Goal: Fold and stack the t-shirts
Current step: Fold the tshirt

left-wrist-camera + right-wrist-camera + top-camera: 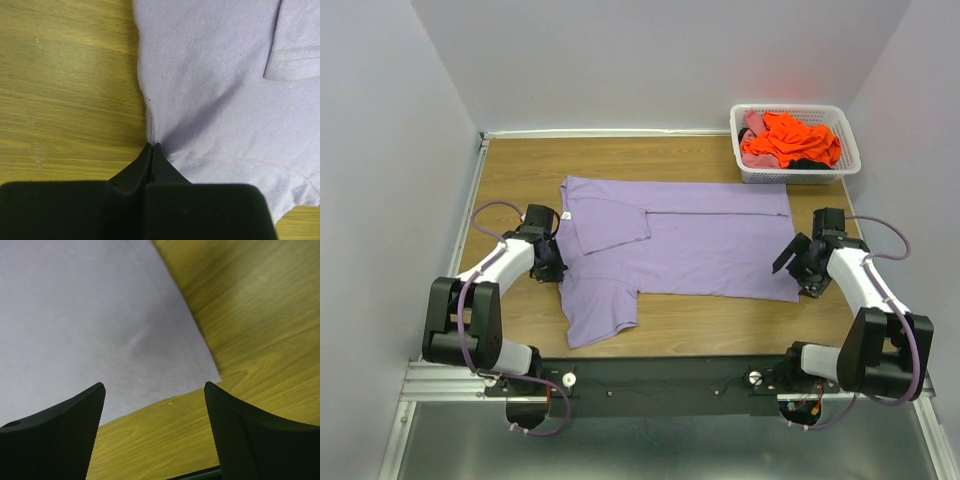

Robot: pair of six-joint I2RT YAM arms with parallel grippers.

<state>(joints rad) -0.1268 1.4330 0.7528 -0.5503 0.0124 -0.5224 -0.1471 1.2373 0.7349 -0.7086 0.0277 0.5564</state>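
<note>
1. The lavender t-shirt (700, 250) is lying flat on the table (520, 170), turned sideways, with its white neck label (565, 214) toward the left arm and its hem toward the right arm.
2. Progress, judged from the lie of the cloth: the fold is only starting. The far sleeve (610, 225) is lying turned in over the body, and a straight crease is running along the far long side. The near sleeve (600, 315) is sticking out toward the arm bases, not yet folded.
3. The left hand (151, 146) is pinching the shirt's edge on its neck side with its fingers pressed together, low at the table.
4. The right hand (154, 385) is hovering with its fingers spread wide and is holding nothing. The hem corner (212, 375) is lying below and between them, untouched as far as the wrist view shows.
5. Left to do: the near sleeve and side, the lengthwise folds, then the stacking. No folded pile is showing anywhere.
6. The white basket (748, 172) is sitting at the far right corner, right next to the lavender shirt. It is holding a crumpled orange shirt (790, 140), a pink one (754, 122) and something dark that I cannot identify. All of these are waiting unfolded.
7. Obstructions: nothing is lying on the lavender shirt or between the hands. The basket is standing near the far hem corner and may be crowding that side.
</note>
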